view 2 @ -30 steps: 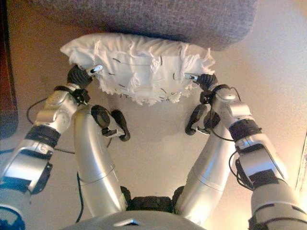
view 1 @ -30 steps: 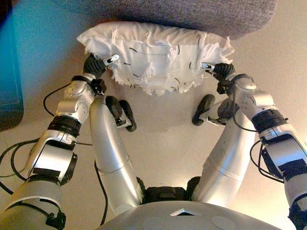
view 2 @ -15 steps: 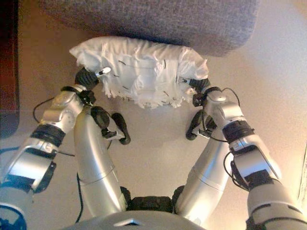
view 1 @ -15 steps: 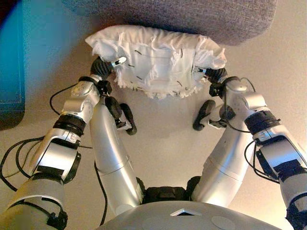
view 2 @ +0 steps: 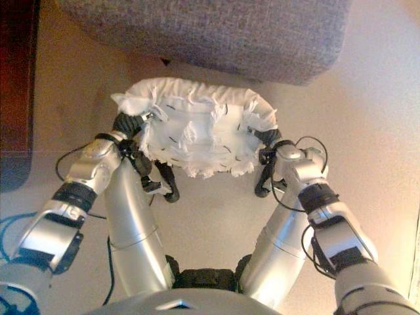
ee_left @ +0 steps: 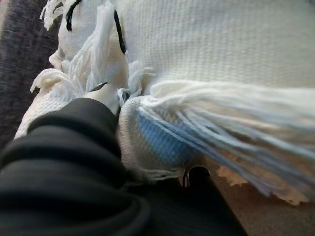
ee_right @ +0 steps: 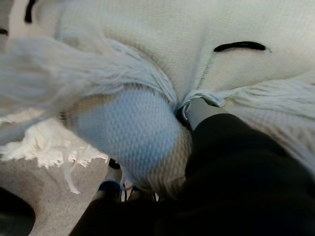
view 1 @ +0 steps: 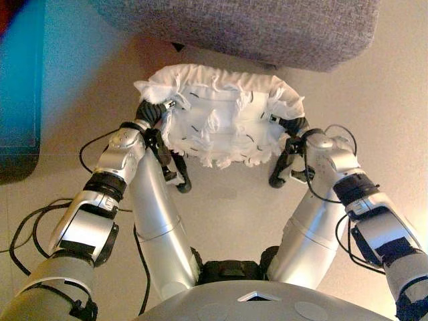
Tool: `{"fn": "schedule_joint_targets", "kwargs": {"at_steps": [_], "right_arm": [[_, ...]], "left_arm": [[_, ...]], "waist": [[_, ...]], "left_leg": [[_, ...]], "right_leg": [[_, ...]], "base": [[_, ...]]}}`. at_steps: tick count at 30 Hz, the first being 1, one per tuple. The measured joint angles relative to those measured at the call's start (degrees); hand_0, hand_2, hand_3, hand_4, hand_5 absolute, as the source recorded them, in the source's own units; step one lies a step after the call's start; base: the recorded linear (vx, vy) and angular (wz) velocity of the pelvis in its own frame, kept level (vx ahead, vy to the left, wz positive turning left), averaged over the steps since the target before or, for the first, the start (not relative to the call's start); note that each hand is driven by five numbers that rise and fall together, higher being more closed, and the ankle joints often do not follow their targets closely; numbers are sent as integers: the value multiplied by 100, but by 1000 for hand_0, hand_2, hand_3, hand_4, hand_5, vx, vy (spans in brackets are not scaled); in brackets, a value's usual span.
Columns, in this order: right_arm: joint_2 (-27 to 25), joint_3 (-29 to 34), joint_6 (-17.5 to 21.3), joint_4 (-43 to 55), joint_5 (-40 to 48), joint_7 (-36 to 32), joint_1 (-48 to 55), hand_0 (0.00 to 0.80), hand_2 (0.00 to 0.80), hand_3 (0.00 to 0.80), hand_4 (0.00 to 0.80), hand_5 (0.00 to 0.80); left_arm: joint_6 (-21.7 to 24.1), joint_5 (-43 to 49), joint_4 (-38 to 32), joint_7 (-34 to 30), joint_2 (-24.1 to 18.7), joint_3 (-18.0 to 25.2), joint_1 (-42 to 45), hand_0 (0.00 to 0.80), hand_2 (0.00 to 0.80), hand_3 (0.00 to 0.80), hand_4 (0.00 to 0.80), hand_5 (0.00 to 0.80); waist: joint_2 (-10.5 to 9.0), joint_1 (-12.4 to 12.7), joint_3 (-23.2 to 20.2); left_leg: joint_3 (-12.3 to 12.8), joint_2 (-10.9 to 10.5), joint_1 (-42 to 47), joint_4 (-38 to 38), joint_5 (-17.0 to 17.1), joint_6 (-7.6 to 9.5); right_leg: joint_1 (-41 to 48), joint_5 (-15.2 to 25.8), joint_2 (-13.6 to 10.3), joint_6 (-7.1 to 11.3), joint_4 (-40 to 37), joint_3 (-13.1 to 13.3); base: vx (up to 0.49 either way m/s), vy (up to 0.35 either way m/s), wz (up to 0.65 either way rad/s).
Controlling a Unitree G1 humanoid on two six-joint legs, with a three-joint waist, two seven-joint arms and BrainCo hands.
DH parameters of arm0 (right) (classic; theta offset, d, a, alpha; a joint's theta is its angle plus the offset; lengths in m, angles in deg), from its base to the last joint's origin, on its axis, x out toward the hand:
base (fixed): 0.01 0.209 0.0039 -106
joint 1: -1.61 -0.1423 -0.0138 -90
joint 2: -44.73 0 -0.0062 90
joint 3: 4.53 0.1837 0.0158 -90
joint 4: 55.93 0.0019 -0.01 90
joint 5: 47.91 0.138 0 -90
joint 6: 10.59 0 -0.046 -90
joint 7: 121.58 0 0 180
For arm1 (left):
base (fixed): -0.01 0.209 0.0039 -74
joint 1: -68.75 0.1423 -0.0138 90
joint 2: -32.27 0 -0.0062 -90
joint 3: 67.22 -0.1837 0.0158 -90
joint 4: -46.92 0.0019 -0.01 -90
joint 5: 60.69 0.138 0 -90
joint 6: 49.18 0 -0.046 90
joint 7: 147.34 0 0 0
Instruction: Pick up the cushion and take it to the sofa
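A white knitted cushion [view 1: 221, 124] with fringed tufts and small black marks hangs over the floor between my two hands, just short of the grey sofa [view 1: 254, 27]. My left hand [view 1: 152, 111] grips its left end, thumb on top and fingers underneath. At the other end my right hand [view 1: 292, 124] grips the same way. In the left wrist view the cushion [ee_left: 221, 54] bulges over the dark cover of the left hand [ee_left: 74, 147]. The right wrist view shows the cushion [ee_right: 162, 44] pressed against the right hand [ee_right: 236, 157].
The sofa's rounded front edge runs across the top of the view, with a strip of beige floor [view 1: 100, 60] between it and the cushion. A dark piece of furniture [view 2: 13, 85] stands along the left side.
Both arms have drawn in and the cushion has come down and back towards my body. It overlapped the sofa's edge before; floor now shows between them.
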Motion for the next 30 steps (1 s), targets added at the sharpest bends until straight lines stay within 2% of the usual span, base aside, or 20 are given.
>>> {"fn": "schedule_joint_targets", "kwargs": {"at_steps": [3,6,7,9,10,11,16,19,21,26,28,30], "right_arm": [[103,147,213,7,-71,60,108,800,800,800,800,800],[163,317,538,3,-167,71,129,800,800,800,800,800],[171,348,663,2,-177,67,164,800,800,800,800,800],[239,491,1015,51,-196,25,416,800,800,800,800,800],[256,552,1151,120,-199,10,519,800,800,800,800,800],[274,631,1298,223,-200,3,630,800,800,800,800,800],[408,842,1812,527,-447,-5,932,800,800,800,800,800],[433,872,1883,875,-489,90,1342,800,800,800,800,800],[436,985,1929,1159,-468,107,1594,800,800,800,800,800],[549,1126,1980,1369,-86,58,1652,800,800,800,800,800],[554,1106,1845,1374,86,18,1595,800,800,800,800,800],[586,1008,1756,1372,155,-31,1697,800,800,800,800,800]], "left_arm": [[80,111,-15,-7,136,161,75,800,800,800,800,800],[305,212,-23,0,310,350,158,800,800,800,800,800],[386,227,-23,7,373,365,166,800,800,800,800,800],[633,324,-44,9,471,354,169,800,800,800,800,800],[752,328,-89,17,478,343,158,800,800,800,800,800],[861,327,-159,47,491,353,156,800,800,800,800,800],[1141,319,-480,210,576,540,316,800,800,800,800,800],[1138,316,-845,353,660,604,786,800,800,800,800,800],[1141,313,-1140,446,732,673,1049,800,800,800,800,800],[1031,323,-1361,828,792,727,1160,800,800,800,800,800],[831,385,-1396,990,760,773,1140,800,800,800,800,800],[733,429,-1399,1082,748,775,1282,800,800,800,800,800]], "waist": [[-19,-80,-1],[-96,-239,8],[-99,-270,6],[-141,-284,-24],[-186,-300,-41],[-206,-283,-44],[-218,-263,-41],[-236,-246,-63],[-266,-255,-133],[-371,-204,-234],[-406,-145,-263],[-495,-131,-779]], "left_leg": [[107,53,328,-471,21,28],[599,46,1037,-1692,269,142],[745,47,1346,-2219,479,199],[993,38,1995,-3112,791,237],[1080,-9,2284,-3492,929,180],[1106,-109,2517,-3897,1067,117],[1099,-535,3866,-5859,1678,-152],[1107,-696,4994,-6950,1920,-299],[1137,-784,5530,-7475,2046,-347],[1382,-917,6541,-8327,2238,-372],[1475,-949,7064,-8708,2337,-394],[1590,-980,7288,-9027,2356,-400]], "right_leg": [[425,72,163,109,-574,-197],[1087,538,335,278,-2018,-446],[1400,647,408,393,-2580,-559],[2199,733,486,467,-3356,-558],[2515,933,484,539,-3757,-620],[2743,1203,501,498,-4195,-728],[4018,1803,689,418,-6017,-1076],[5103,2109,810,488,-7098,-1234],[5605,2248,833,529,-7547,-1332],[6530,2539,907,590,-8445,-1389],[7043,2727,970,577,-8905,-1419],[7227,2798,1007,634,-9248,-1420]], "base": [[-65,-16,-12],[-114,-10,-33],[-83,-27,-46],[-51,-52,-21],[-25,-65,-9],[-7,-62,-14],[65,-20,-12],[61,25,-20],[60,52,-9],[58,58,-11],[104,83,-22],[190,51,-19]]}}
